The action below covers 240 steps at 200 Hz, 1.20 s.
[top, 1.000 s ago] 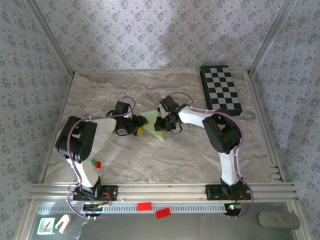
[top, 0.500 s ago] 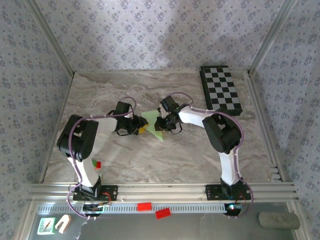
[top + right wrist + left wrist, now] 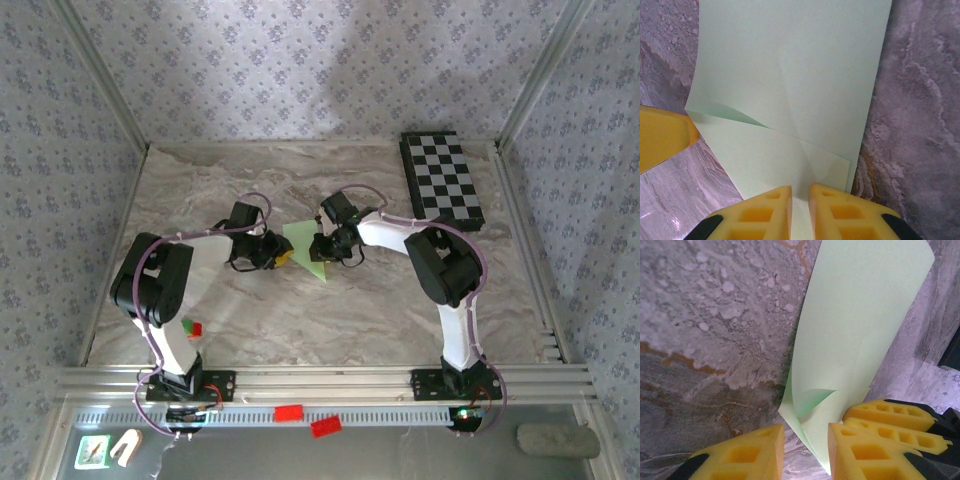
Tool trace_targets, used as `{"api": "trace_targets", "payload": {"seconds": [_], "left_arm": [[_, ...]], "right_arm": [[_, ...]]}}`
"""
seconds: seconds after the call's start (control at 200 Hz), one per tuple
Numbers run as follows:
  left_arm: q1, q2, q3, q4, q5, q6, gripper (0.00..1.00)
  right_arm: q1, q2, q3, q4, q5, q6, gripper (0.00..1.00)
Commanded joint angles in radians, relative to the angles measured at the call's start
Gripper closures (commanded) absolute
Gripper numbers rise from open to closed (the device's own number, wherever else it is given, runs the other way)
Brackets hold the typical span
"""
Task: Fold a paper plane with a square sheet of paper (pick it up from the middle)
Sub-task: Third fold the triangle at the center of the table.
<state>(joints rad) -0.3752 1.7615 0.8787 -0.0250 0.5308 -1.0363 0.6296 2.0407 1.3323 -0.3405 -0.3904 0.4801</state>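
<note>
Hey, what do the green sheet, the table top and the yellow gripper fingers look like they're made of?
Square sheet of paper: thin matte light-green paper, going by its sharp creases and curled corner.
Table top: grey-white marble pattern with slight sheen; real stone or printed laminate, cannot tell.
Left gripper's fingers: yellow matte plastic with hollow cells, probably printed.

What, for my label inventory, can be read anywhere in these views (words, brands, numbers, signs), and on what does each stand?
No text can be read in any view.
Green card, near left corner: carries a mark, too small to read.
Red tags by the front rail: no lettering can be made out.
Square sheet of paper: plain, unprinted.
Checkered board: squares only, no letters or numbers.
</note>
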Motion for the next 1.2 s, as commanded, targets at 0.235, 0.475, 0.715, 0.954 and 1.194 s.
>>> {"api": "trace_targets", "payload": {"seconds": [0.235, 0.475, 0.715, 0.954, 1.194], "left_arm": [[-0.002, 0.047, 0.064, -0.012, 0.044, 0.042, 0.74], [-0.002, 0.058, 0.058, 0.002, 0.057, 0.045, 0.74], [-0.001, 0.087, 0.071, 0.025, 0.117, 0.077, 0.76], [0.001, 0.095, 0.066, 0.034, 0.120, 0.090, 0.76], [0.002, 0.096, 0.064, 0.039, 0.117, 0.087, 0.81]], "right_arm": [[-0.007, 0.052, 0.015, -0.056, 0.018, 0.005, 0.82], [-0.007, 0.055, 0.015, -0.053, 0.016, 0.006, 0.82], [-0.008, 0.052, 0.011, -0.047, 0.010, -0.003, 0.82], [-0.012, 0.051, 0.019, -0.042, -0.005, -0.014, 0.82], [-0.010, 0.037, 0.010, -0.026, -0.017, -0.014, 0.81]]}}
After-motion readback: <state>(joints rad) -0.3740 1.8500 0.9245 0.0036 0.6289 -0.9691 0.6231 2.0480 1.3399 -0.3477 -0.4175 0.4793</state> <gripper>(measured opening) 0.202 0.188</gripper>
